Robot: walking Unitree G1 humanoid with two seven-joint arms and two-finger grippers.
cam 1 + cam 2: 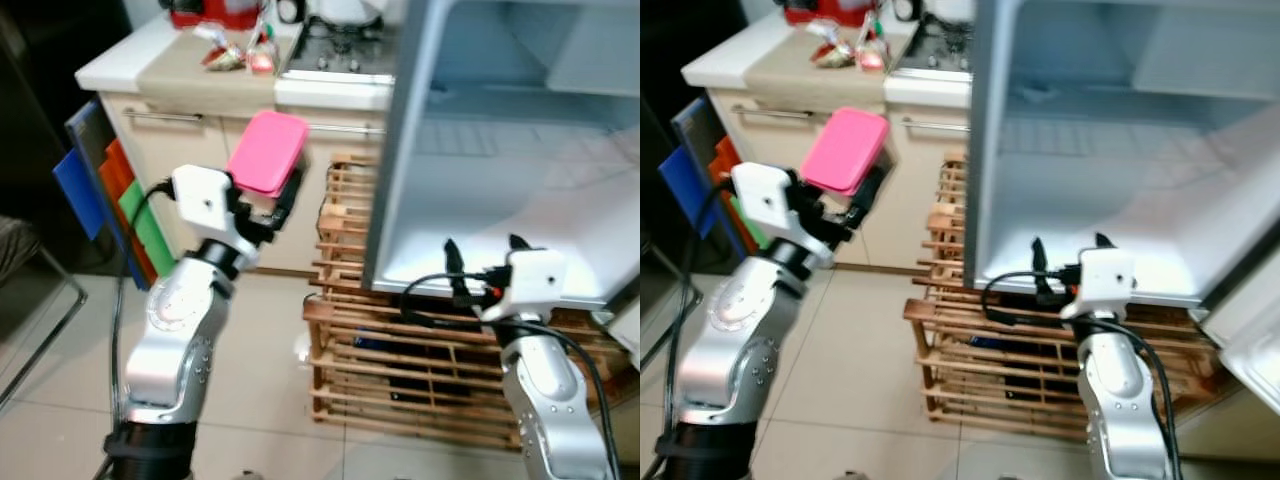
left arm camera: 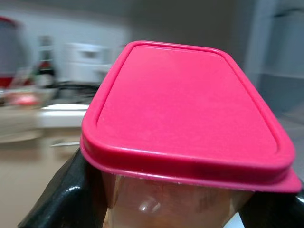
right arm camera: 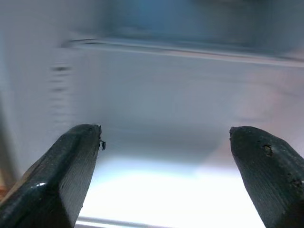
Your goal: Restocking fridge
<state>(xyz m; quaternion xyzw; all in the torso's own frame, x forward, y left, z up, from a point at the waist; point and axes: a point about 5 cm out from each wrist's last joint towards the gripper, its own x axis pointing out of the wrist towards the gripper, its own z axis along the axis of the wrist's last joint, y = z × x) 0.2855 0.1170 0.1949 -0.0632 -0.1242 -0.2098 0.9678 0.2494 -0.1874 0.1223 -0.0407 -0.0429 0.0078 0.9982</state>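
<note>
left gripper (image 1: 280, 200) clamped a pink-lidded container (image 1: 267, 151) at upper centre-left, beside the fridge (image 1: 500, 150); right gripper (image 1: 482, 262), fingers spread and holding nothing, sat lower right at its open front

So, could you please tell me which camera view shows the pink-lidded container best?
The left wrist view: the pink-lidded container is close up there, its clear body visible between the left gripper fingers. Both eye views show it smaller, held up beside the open fridge, left of the wooden rack.
</note>
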